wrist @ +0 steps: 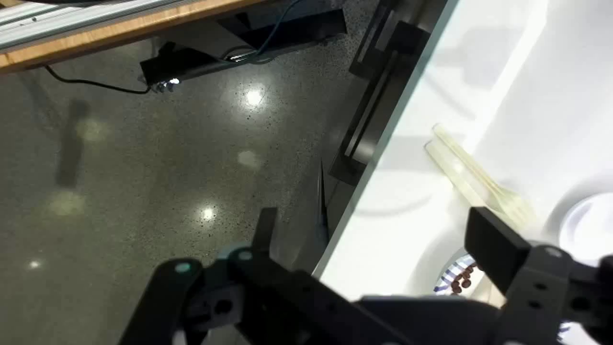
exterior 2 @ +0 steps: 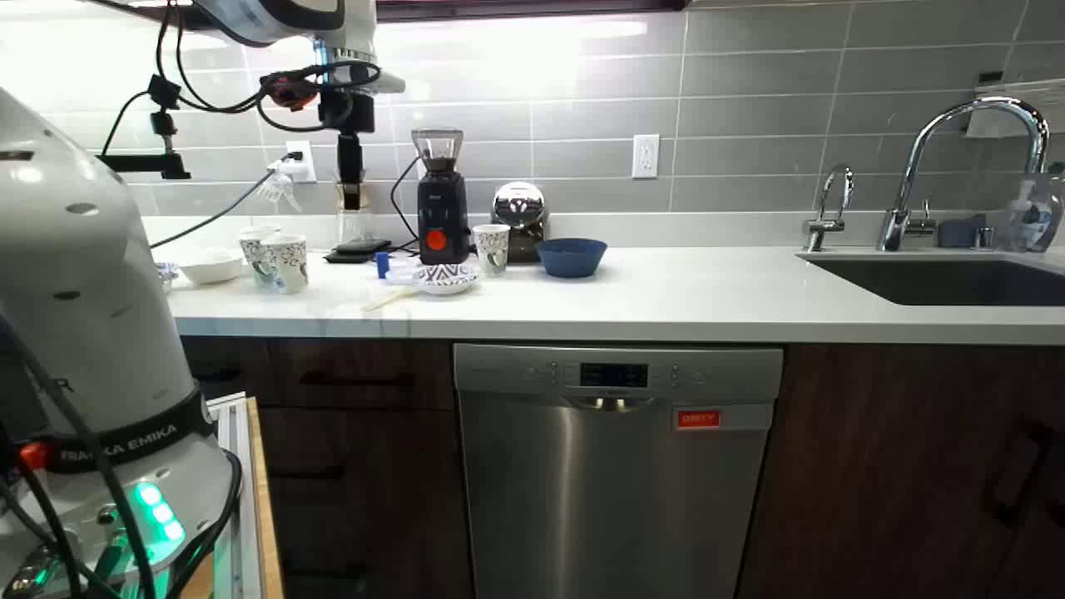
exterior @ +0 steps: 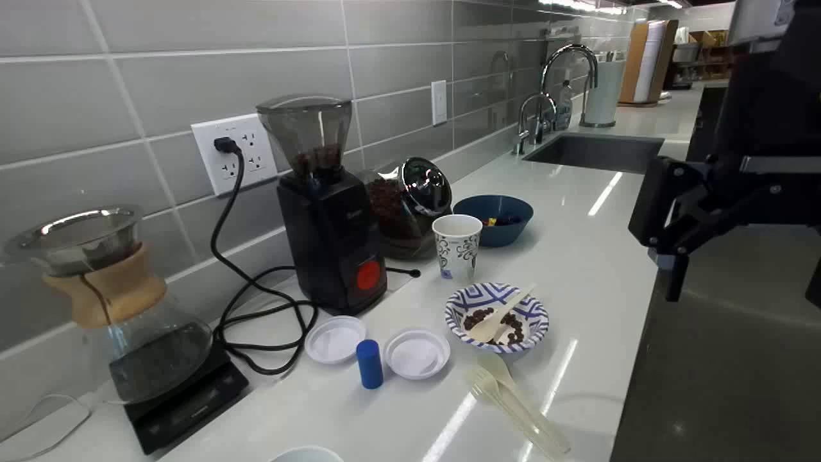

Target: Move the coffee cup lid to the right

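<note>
Two round whitish plastic lids lie flat on the counter in an exterior view, one on each side of a small blue cylinder. The coffee cup lid appears to be the one nearer the patterned bowl, with a raised ring rim. The similar white lid lies by the grinder. The coffee cup lid shows partly at the right edge of the wrist view. My gripper is open and empty, high above the counter's front edge and apart from both lids. It also shows in both exterior views.
A blue-and-white patterned bowl holds coffee beans and a spoon. A pale fork and spoon lie in front of it. A paper cup, blue bowl, black grinder and glass carafe stand along the wall.
</note>
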You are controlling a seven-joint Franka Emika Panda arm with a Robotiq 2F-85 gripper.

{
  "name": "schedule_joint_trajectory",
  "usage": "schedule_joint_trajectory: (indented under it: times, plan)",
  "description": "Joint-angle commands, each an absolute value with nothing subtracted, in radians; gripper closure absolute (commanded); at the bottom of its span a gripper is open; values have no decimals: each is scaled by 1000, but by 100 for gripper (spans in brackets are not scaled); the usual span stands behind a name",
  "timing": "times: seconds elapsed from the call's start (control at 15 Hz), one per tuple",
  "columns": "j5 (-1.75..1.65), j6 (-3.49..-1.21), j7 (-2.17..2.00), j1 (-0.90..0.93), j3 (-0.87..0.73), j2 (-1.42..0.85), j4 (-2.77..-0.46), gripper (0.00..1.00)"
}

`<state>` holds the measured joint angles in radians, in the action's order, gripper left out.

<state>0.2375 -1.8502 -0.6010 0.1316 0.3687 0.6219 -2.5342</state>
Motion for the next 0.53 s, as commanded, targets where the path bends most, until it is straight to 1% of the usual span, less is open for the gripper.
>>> schedule_joint_trajectory:
  times: [0.0, 0.33, 0.47]
  plan:
    - [231, -1850, -606, 142, 359, 619, -2533, 0]
    - [231, -1850, -606, 142, 359, 619, -2533, 0]
    - [278, -1932, -645, 135, 364, 577, -2518, 0]
